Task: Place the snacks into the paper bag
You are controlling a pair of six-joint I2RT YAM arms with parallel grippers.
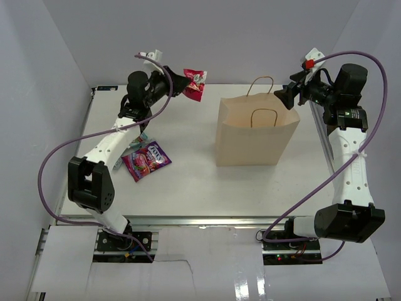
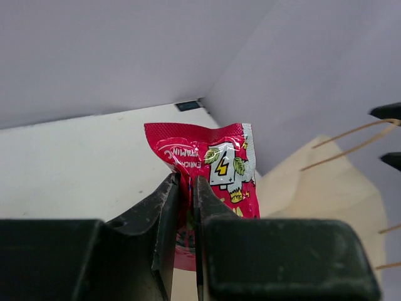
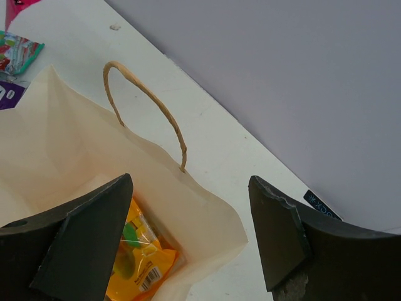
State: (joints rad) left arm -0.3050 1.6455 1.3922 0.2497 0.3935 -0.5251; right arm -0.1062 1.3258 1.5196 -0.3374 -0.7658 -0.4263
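The tan paper bag (image 1: 257,135) stands upright at the table's centre right with its mouth open. My left gripper (image 1: 183,84) is shut on a small pink-red snack packet (image 1: 195,84) and holds it in the air left of the bag; it also shows in the left wrist view (image 2: 213,163). My right gripper (image 1: 287,97) is open and empty above the bag's right rim (image 3: 207,200). An orange-yellow packet (image 3: 141,260) lies inside the bag. A purple-magenta packet (image 1: 146,160) lies on the table at the left, with a teal packet (image 1: 136,141) partly under the left arm.
Grey walls close in the table at the back and both sides. The bag's two twisted handles (image 1: 263,84) stick up. The purple cables loop beside each arm.
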